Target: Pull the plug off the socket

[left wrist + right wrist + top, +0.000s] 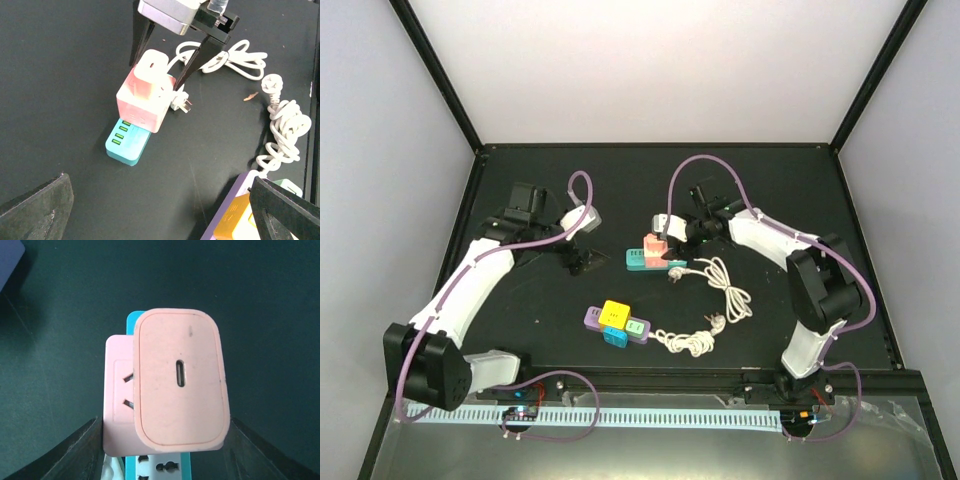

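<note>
1. Seen from above, your right gripper (665,228) hangs over the pink cube socket (651,246) at the centre of the frame. The cube sits on a teal strip (642,263). Your left gripper (582,263), left of centre, is spread wide and empty, near the strip but apart from it. Nothing pins the strip, so a pull could lift the whole stack rather than part it.
2. In the left wrist view, upper centre, the plug (152,67) stands upright on the cube. The right gripper's fingers (192,62) flank it. You cannot tell from here whether they pinch it or only straddle it. One finger reaches low beside the cube, and a grip there would drag the socket along. The coiled white cord (285,120) at the right could snag.
3. In the right wrist view the plug fills the centre. It looks like smooth, matte, hard plastic, with rounded corners and a narrow slot in its face. Sides that slick give little hold, so the pads may slip off. The boxy cube below shows slanted slots at its left.
</note>
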